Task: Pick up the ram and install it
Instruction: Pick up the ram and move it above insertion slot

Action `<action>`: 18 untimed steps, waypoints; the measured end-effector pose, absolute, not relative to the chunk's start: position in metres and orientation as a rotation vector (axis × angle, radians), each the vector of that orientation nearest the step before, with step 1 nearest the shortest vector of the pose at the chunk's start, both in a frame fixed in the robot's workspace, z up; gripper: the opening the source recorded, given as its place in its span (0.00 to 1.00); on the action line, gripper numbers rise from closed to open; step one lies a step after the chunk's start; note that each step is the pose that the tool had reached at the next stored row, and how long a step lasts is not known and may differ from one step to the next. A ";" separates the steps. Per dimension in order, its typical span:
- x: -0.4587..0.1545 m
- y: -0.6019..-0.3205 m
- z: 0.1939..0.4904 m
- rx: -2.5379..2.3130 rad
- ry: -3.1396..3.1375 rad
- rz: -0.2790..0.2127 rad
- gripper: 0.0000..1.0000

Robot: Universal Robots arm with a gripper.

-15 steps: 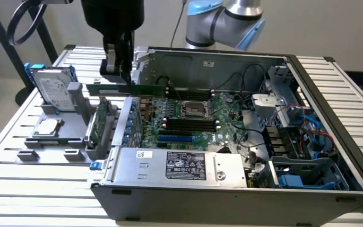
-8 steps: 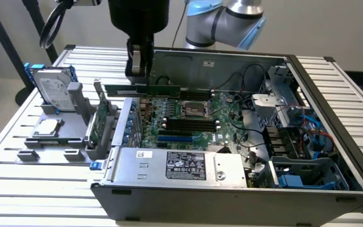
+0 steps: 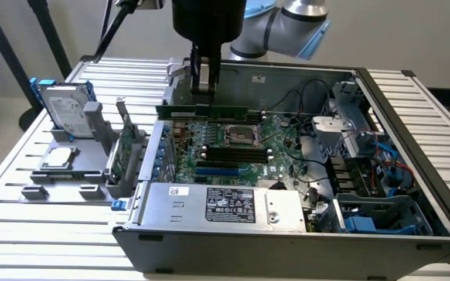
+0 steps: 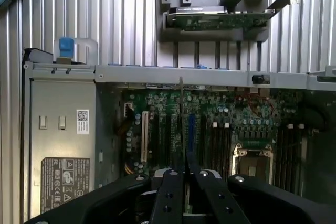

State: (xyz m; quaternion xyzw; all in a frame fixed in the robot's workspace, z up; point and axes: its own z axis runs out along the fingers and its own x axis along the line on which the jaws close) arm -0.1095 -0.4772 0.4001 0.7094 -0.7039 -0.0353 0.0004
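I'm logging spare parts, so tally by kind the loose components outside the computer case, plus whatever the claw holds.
ram stick, in the claw: 1
hard drive with blue rails: 1
green expansion card: 1
square silver chip: 1
Total: 4

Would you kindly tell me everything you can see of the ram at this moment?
The ram is a long, narrow, thin green circuit board with dark chips along its face. The tool is shut on its upper edge near the middle, holding it level and on edge above the motherboard, toward the far side of the open computer case. It sits in no slot yet. In the wrist view it appears edge-on as a thin line between the fingers.
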 end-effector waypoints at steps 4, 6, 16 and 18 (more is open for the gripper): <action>-0.098 -0.465 0.398 2.228 -2.210 -0.110 0.14; -0.094 -0.458 0.397 2.227 -2.210 -0.109 0.14; -0.076 -0.418 0.391 2.224 -2.207 -0.101 0.14; -0.073 -0.410 0.390 2.223 -2.206 -0.099 0.14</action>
